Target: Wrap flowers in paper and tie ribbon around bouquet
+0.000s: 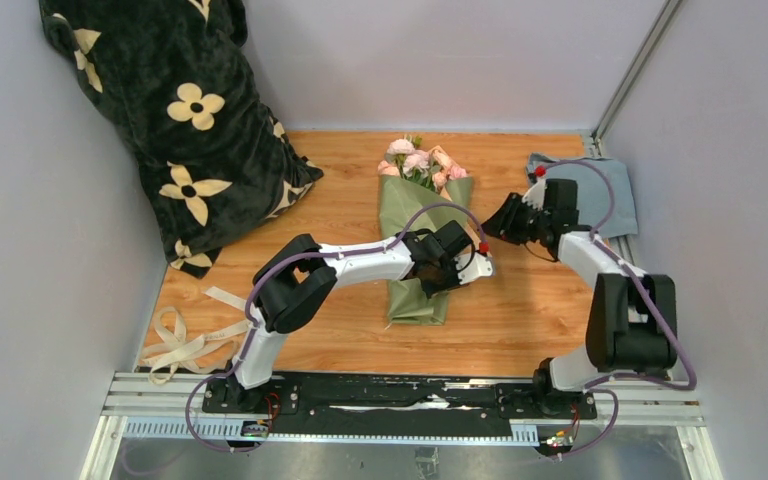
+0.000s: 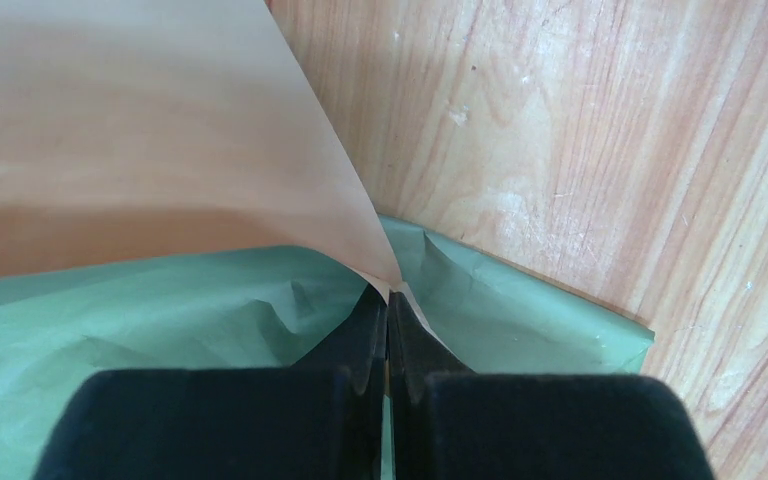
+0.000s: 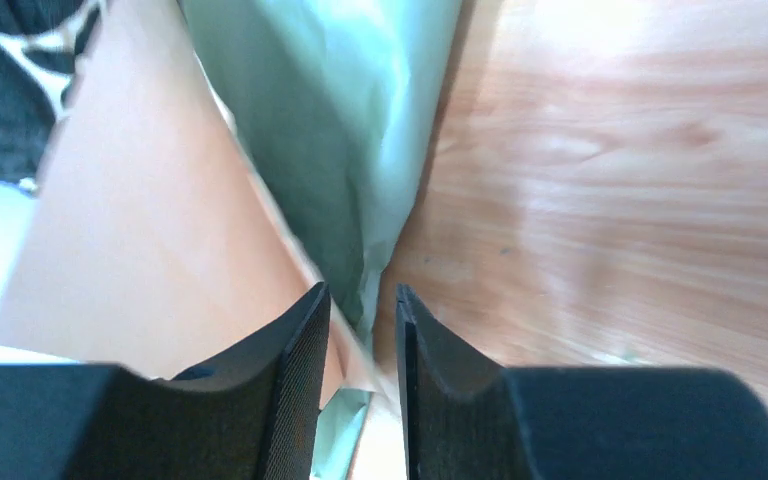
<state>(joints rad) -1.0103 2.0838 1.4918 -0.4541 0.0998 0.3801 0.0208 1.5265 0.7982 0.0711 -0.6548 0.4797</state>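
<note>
While the left gripper pinches the paper, the right gripper is beside it, unclenched.

Your top view looks down from behind the arms, both wrist views close on the paper, shared mid-frame.

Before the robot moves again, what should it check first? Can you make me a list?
1. Left gripper holding the paper: ok, it is shut on the tip of the peach flap.
2. Right gripper holding the paper: not ok, its fingers stand apart; the paper edge shows between them, unpinched.
3. Flowers inside the wrap: ok, pink blooms poke out of the bouquet's far end.
4. Ribbon ready: not ok, it lies loose at the table's near left edge, far from both grippers.
5. Wrap closed snugly: cannot tell, the left arm hides the middle.
</note>
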